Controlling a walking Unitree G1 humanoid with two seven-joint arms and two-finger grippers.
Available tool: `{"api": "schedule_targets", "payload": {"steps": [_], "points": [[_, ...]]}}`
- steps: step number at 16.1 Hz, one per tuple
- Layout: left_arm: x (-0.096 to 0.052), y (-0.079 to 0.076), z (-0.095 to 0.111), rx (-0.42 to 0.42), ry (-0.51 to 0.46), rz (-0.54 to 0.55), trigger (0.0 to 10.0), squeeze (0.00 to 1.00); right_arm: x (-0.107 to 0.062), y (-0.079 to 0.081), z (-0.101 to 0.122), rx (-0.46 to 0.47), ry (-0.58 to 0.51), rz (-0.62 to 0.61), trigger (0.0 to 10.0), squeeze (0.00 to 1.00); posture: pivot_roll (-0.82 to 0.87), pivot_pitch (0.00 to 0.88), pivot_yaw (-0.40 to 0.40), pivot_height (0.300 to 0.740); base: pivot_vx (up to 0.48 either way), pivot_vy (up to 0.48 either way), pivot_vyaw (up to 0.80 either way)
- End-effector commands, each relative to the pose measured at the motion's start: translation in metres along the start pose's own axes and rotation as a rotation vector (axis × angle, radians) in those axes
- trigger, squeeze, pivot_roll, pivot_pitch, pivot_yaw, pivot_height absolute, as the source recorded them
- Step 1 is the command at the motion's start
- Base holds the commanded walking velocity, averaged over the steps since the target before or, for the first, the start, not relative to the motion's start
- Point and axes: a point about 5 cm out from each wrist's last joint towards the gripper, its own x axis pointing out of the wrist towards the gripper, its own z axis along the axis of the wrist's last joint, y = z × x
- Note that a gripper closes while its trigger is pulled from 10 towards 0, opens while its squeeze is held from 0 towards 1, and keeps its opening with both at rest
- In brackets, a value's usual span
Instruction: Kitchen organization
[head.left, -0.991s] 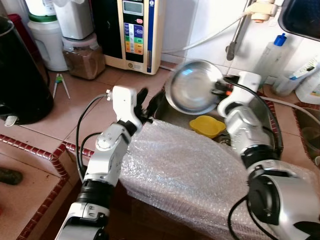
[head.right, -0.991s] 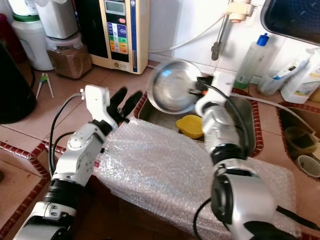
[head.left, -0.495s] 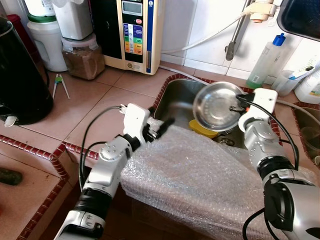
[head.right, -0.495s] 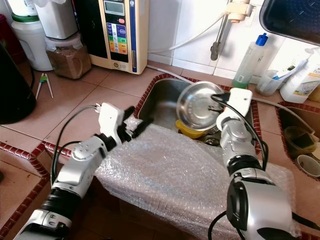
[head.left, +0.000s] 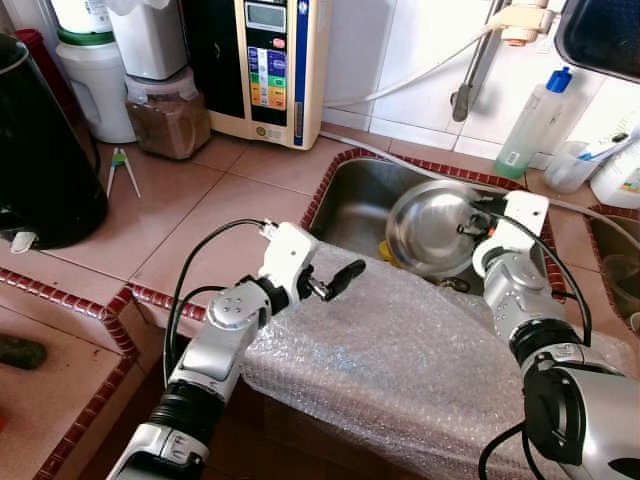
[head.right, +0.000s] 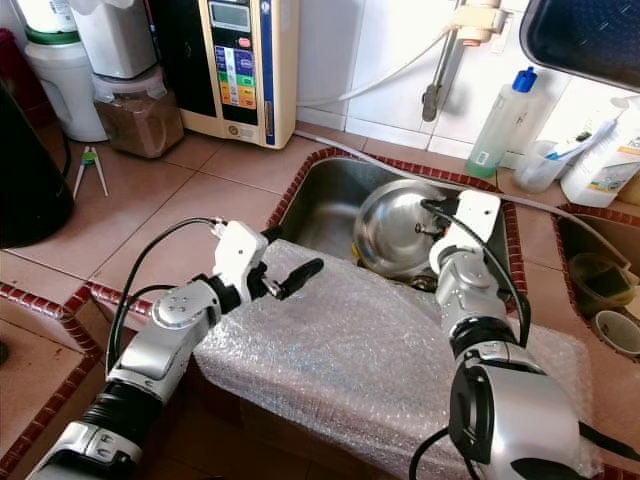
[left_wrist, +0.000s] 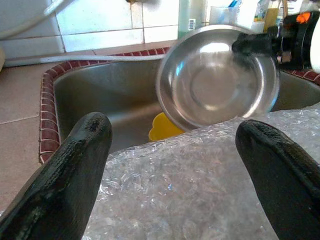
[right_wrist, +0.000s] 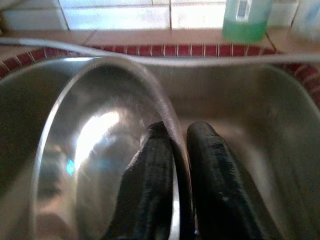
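A shiny steel bowl (head.left: 432, 225) hangs tilted over the steel sink (head.left: 352, 205), its rim pinched by my right gripper (right_wrist: 175, 150), which is shut on it. One finger (right_wrist: 150, 170) lies inside the bowl, the other outside. A yellow dish (left_wrist: 162, 127) lies in the sink, partly hidden behind the bowl. My left gripper (head.left: 335, 280) is open above a sheet of bubble wrap (head.left: 400, 360) that covers the near sink edge; nothing is between its fingers (left_wrist: 75, 165).
On the tiled counter at the left stand a black kettle (head.left: 40, 160), jars (head.left: 165, 110) and a water purifier (head.left: 268, 65). Chopsticks or tongs (head.left: 120, 165) lie near them. Soap bottles (head.left: 530, 130) stand behind the sink, under a tap hose (head.left: 470, 70).
My right gripper has carried the bowl from high at the sink's back left to lower at its right, covering the yellow dish. My left gripper moved right over the bubble wrap.
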Motion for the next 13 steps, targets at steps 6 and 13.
{"api": "schedule_targets", "payload": {"steps": [6, 13], "points": [[0.0033, -0.003, 0.0028, 0.031, 0.0, -0.028, 10.0, 1.0, -0.0021, -0.0084, -0.0081, 0.052, 0.036, -0.026, 10.0, 1.0, 0.01, 0.0, -0.048, 0.74, 0.0, 0.0, 0.0], [0.0024, -0.0026, 0.0023, 0.049, 0.011, -0.032, 10.0, 1.0, -0.0018, 0.0012, -0.0088, 0.037, 0.036, 0.047, 10.0, 1.0, 0.01, 0.0, -0.052, 0.74, 0.0, 0.0, 0.0]]}}
